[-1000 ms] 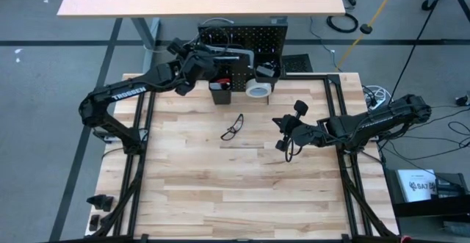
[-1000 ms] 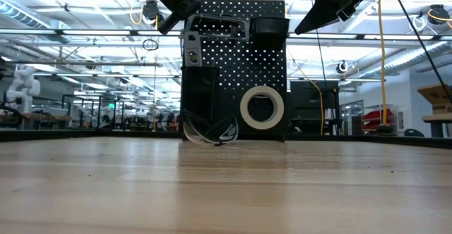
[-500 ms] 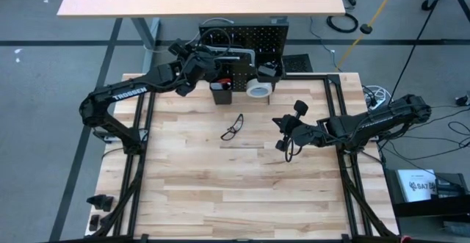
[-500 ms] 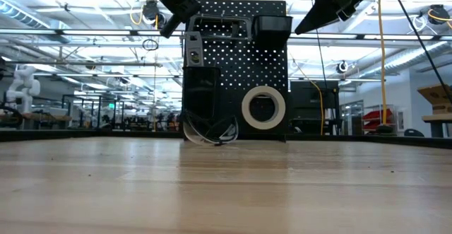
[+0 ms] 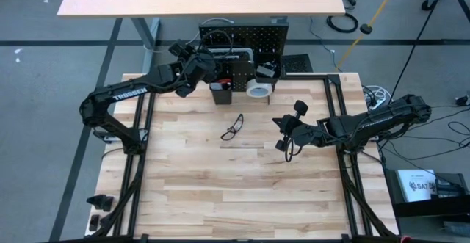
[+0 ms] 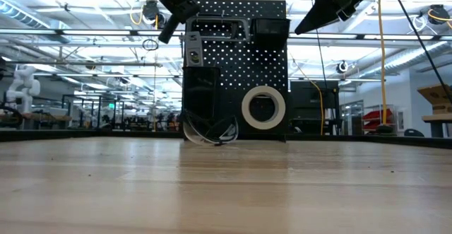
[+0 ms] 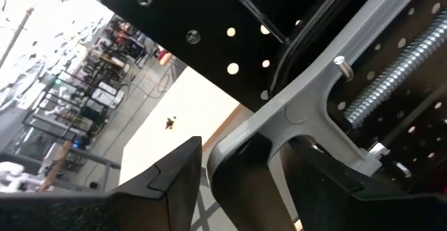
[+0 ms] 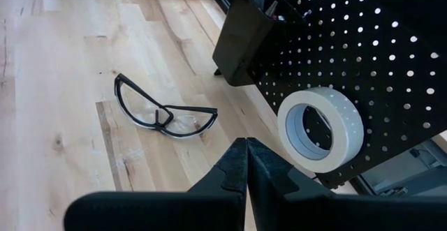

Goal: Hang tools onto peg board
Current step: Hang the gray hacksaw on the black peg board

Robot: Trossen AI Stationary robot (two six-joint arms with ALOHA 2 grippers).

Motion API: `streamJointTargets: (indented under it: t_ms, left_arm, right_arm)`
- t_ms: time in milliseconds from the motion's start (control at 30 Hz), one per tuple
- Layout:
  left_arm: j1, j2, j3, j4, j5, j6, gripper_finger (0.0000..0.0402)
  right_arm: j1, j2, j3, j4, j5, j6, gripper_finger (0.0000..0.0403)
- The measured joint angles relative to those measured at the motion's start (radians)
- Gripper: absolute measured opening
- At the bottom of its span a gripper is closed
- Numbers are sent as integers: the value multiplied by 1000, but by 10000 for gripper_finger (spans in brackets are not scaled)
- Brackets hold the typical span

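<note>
The black peg board (image 5: 253, 34) stands upright at the table's far edge. A grey clamp (image 6: 219, 27) with a threaded screw (image 7: 391, 74) hangs across the board's upper left, beside a chrome hook (image 7: 251, 11). My left gripper (image 7: 244, 154) is open. Its fingers stand on either side of the clamp's grey frame, with a gap showing on each side. A white tape roll (image 6: 263, 108) hangs lower on the board. My right gripper (image 8: 246, 147) is shut on nothing and hovers over the table's right middle (image 5: 283, 133).
Black-framed safety glasses (image 5: 232, 127) lie on the wooden tabletop before the board. One black bin (image 6: 201, 96) hangs at the board's lower left and another (image 6: 272, 25) at its upper right. The near half of the table holds nothing else.
My left gripper's fingers have parted a little around the grey clamp at the board's top, without moving away. The clamp stays hanging where it was.
</note>
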Motion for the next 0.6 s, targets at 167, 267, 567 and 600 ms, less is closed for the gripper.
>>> streamJointTargets:
  t_ms: [167, 267, 567, 600]
  left_arm:
    - [-12, 0, 0, 0, -32, 24, 199]
    - [-14, -1, 0, 0, -49, 28, 199]
    - [-25, -48, 0, -18, 27, 25, 199]
    - [-25, -49, 0, -25, 32, 25, 199]
  right_arm:
    - [0, 0, 0, 0, 0, -3, 0]
    - [0, 0, 0, 0, 0, -3, 0]
    - [0, 0, 0, 0, 0, -2, 0]
    - [0, 0, 0, 0, 0, -3, 0]
